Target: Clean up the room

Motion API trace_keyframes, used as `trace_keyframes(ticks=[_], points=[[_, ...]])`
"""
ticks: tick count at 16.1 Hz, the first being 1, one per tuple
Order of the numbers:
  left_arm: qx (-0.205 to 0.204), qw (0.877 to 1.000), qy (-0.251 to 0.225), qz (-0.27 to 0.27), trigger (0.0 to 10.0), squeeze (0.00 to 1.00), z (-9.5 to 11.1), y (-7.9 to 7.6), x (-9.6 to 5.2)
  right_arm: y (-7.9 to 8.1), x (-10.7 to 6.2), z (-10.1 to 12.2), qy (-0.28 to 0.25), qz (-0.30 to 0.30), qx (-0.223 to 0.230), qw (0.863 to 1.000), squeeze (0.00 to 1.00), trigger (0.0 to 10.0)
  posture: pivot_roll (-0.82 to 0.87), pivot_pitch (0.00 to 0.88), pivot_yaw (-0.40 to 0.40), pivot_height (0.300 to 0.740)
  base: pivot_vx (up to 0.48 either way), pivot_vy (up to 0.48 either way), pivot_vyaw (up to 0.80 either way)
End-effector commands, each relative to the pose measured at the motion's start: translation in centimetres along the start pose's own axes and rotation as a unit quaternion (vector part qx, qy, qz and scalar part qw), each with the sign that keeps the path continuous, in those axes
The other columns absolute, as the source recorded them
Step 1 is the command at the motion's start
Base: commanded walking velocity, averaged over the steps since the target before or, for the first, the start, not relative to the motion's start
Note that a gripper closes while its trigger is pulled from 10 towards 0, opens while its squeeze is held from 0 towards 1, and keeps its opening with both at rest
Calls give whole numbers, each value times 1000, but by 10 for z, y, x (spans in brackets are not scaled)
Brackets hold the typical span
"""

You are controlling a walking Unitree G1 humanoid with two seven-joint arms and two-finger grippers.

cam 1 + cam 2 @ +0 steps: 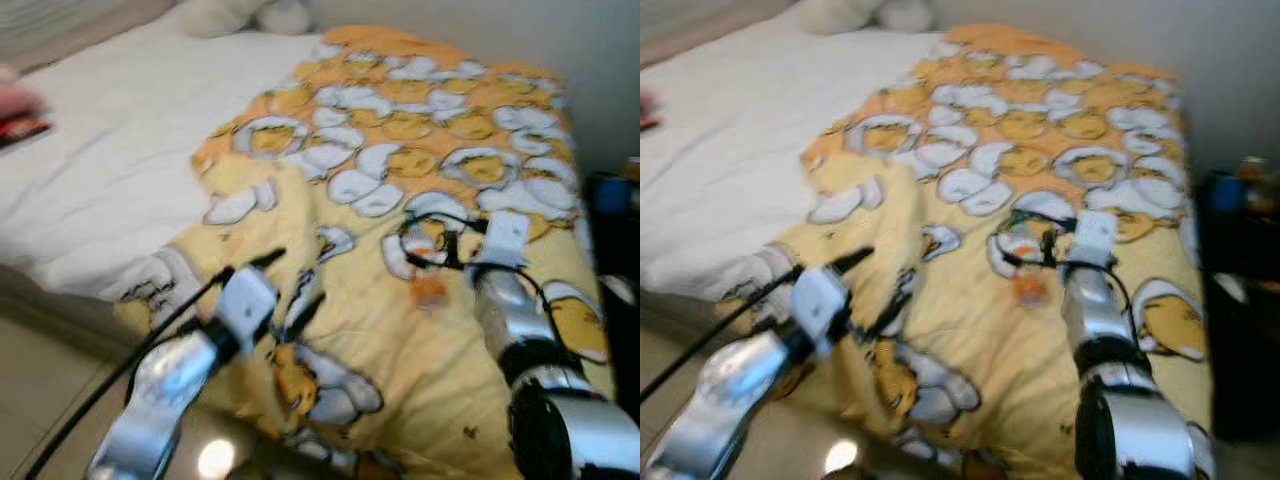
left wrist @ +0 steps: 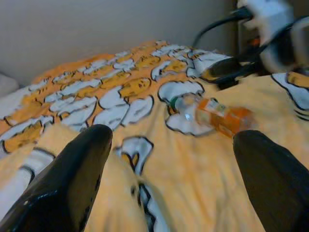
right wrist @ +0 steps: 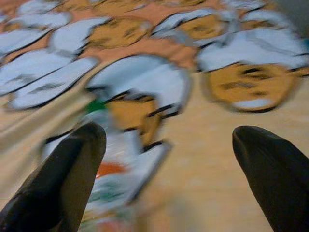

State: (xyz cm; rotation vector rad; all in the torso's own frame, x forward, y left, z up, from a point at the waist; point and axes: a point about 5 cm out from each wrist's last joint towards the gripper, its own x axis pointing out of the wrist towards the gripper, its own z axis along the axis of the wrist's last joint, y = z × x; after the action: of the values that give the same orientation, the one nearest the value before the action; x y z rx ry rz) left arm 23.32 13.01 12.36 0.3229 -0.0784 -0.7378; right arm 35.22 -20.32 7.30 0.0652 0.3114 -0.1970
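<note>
A plastic bottle (image 1: 428, 291) with an orange label and green cap lies on its side on the yellow egg-print duvet (image 1: 420, 120). My right gripper (image 1: 425, 243) hovers just above and to the right of the bottle, fingers open; in the right wrist view the bottle (image 3: 113, 169) lies close below, beside one of my fingers (image 3: 58, 183). My left gripper (image 1: 290, 285) is open over the duvet's bunched left edge, empty. In the left wrist view the bottle (image 2: 212, 113) lies ahead between the spread fingers, with the right gripper behind it. The pictures are blurred.
A bare white sheet (image 1: 100, 160) covers the bed's left half, with a red item (image 1: 20, 125) at its far left and white pillows (image 1: 240, 15) at the head. Dark furniture (image 1: 615, 260) with a blue object (image 1: 608, 195) stands at the bed's right. Beige floor (image 1: 40, 390) lies lower left.
</note>
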Motion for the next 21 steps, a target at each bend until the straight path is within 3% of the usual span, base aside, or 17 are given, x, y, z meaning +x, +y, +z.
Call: trace_keyframes(ticks=[1, 3, 6, 11, 12, 13, 18, 21], points=[[6, 1000, -11, -3, 10000, 0, 19, 1, -14, 13, 2, -1, 19, 14, -6, 1000, 0, 10000, 327, 146, -21, 740, 0, 0, 0], [-10, 1000, -5, 4, 10000, 0, 27, 1, -25, 23, 3, -3, 30, 19, -5, 999, 0, 10000, 344, 177, -19, 740, 0, 0, 0], [-6, 999, 17, 29, 10000, 0, 26, 5, -33, 21, -5, -34, 105, 4, 9, 994, 0, 10000, 367, 206, -15, 740, 0, 0, 0], [-6, 998, 49, 51, 10000, 0, 26, 12, -47, 28, -1, -23, 95, -4, 20, 995, 0, 10000, 376, 222, -8, 740, 0, 0, 0], [-5, 998, 49, 50, 10000, 0, 25, 12, -46, 29, -1, -22, 99, 0, 32, 995, 0, 5608, 373, 220, -8, 740, 0, 0, 0], [-2, 998, 51, 49, 10000, 0, 25, 12, -46, 31, 0, -19, 96, 9, 29, 995, 0, 0, 372, 215, -10, 740, 0, 0, 0], [-4, 998, 48, 46, 10000, 0, 20, 11, -35, 40, 4, -1, 56, 35, -15, 998, 0, 0, 336, 157, -22, 740, 0, 0, 0], [0, 999, 37, 27, 10000, 0, 18, 6, -23, 44, 3, -3, 59, 51, 1, 997, 0, 0, 308, 120, -26, 740, 0, 0, 0]])
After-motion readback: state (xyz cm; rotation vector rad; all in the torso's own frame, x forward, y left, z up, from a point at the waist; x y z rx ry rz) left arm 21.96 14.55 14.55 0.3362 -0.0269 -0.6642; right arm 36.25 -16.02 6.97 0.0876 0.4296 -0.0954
